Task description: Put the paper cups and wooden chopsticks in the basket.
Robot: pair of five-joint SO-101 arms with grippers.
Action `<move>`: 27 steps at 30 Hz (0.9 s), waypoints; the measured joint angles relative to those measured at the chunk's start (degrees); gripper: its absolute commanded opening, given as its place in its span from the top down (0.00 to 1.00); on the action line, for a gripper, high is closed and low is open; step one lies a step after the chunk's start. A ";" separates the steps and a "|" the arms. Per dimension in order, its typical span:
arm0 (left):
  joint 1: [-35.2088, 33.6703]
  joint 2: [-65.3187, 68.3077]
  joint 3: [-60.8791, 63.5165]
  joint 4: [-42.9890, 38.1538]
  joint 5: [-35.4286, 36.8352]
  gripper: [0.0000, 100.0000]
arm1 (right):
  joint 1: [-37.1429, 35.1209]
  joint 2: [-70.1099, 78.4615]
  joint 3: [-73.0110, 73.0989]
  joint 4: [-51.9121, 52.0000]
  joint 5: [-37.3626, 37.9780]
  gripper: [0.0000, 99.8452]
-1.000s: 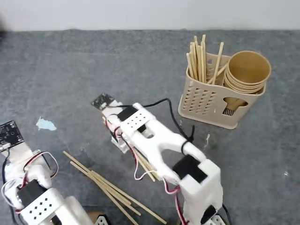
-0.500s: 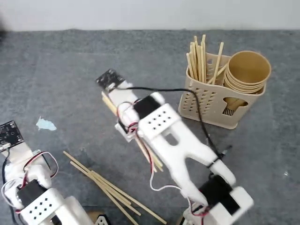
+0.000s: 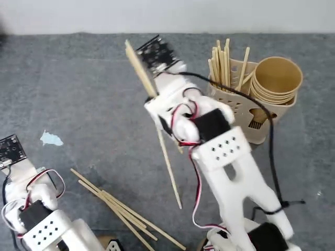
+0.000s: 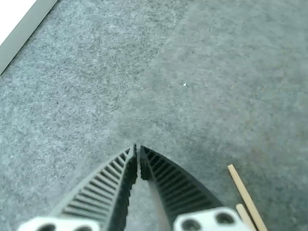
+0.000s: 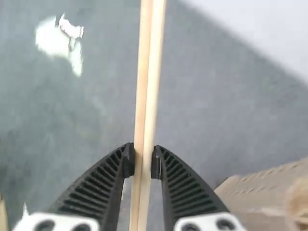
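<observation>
Right gripper [image 5: 143, 161] pinching the held chopsticks [image 5: 149, 72], a pair, raised at mid-frame just left of the basket [image 3: 230, 117] at upper right. Best next: tip the pair upright and bring its lower ends over the stick compartment, clear of those already standing. Then release. Left gripper [image 4: 138, 154] pressed together, empty. Loose chopsticks [image 3: 120, 212] on the table [image 3: 78, 94], lower left.

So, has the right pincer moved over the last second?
Yes. In the high view the right pincer, clamped on chopsticks, has travelled toward the basket and now sits beside it.
</observation>
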 measured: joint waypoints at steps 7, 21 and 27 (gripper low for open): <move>0.00 0.00 0.00 0.00 0.00 0.98 | 4.31 -5.01 0.00 -10.46 0.00 0.99; 0.00 0.00 0.00 0.00 0.00 0.98 | 18.55 -16.62 8.53 -27.60 -0.88 0.99; 0.00 0.00 0.00 0.00 0.00 0.98 | 22.51 -25.05 24.97 -39.91 -0.97 0.99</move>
